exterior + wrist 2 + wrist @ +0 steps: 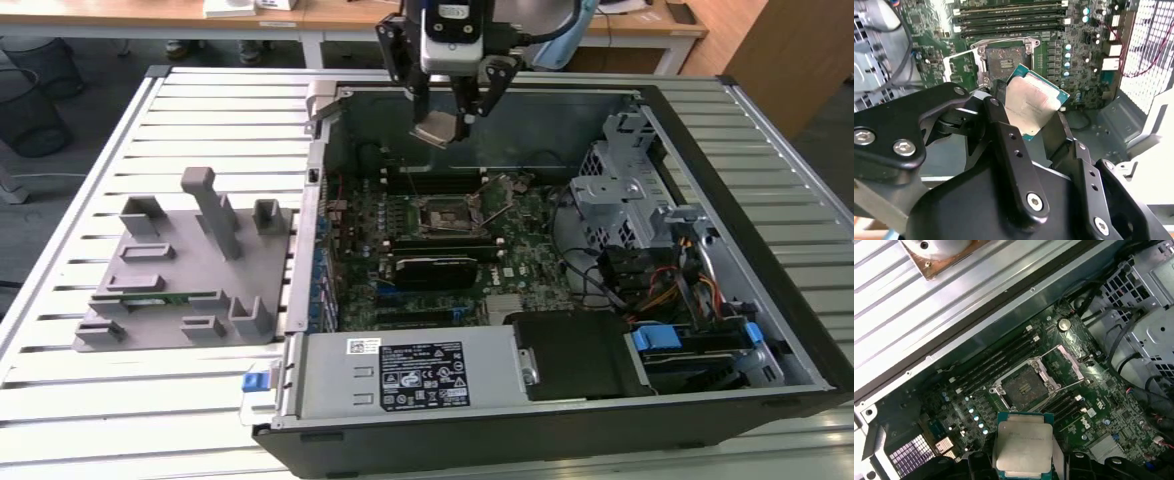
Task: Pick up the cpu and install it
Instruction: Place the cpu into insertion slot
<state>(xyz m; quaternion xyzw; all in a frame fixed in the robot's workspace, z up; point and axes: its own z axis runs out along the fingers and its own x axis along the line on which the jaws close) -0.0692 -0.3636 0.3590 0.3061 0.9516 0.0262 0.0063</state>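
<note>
On the exterior view's left of the socket [447, 212], a gray holder [187, 270] sits well apart from it. Up above the socket, not quite over it, my gripper [443, 120] holds the cpu [438, 132] and pinches two of its edges. The chip hangs in the air, tilted, not flat. If I put it down crooked, I think it may bend the tiny pins in the socket. If it slips, it falls on the green board [1094, 405]. Just beside the socket, the open metal flap [1066, 357] could get bumped.
</note>
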